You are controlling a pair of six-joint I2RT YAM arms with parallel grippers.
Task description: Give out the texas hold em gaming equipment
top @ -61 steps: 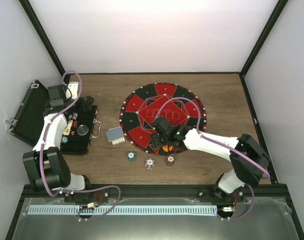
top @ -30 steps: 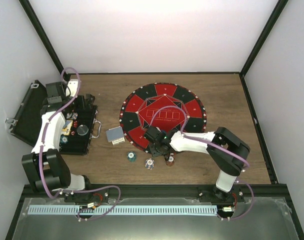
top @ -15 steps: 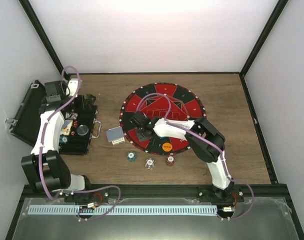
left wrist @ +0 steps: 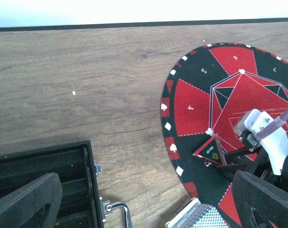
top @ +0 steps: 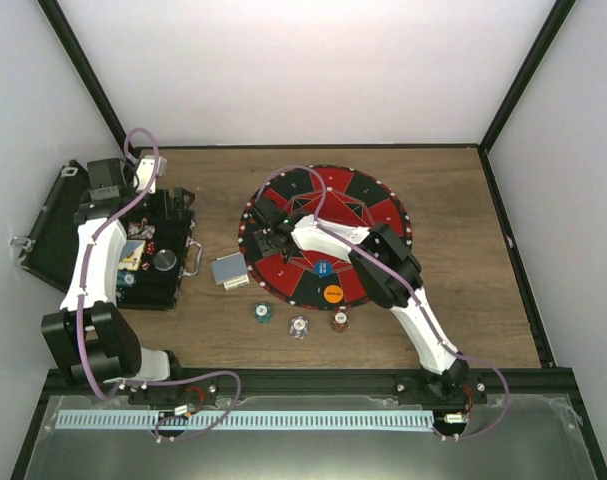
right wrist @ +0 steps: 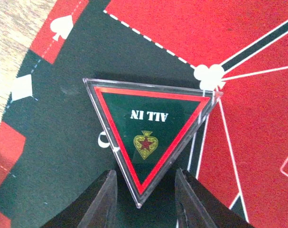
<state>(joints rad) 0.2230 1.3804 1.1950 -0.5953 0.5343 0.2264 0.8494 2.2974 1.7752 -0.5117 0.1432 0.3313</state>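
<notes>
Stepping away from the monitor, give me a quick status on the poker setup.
Left gripper open, over the case. Right gripper open, astride the tip of the triangular marker lying on the mat. Blue disc and orange disc on mat. Nothing blocking.

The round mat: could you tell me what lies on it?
On the mat: a triangular ALL IN marker between the right gripper's open fingers, a blue button disc and an orange button disc. The right arm covers part of the mat; anything beneath is hidden.

Card deck [left wrist: 206, 219] and black case [left wrist: 63, 161] partly beyond the bottom edge
</notes>
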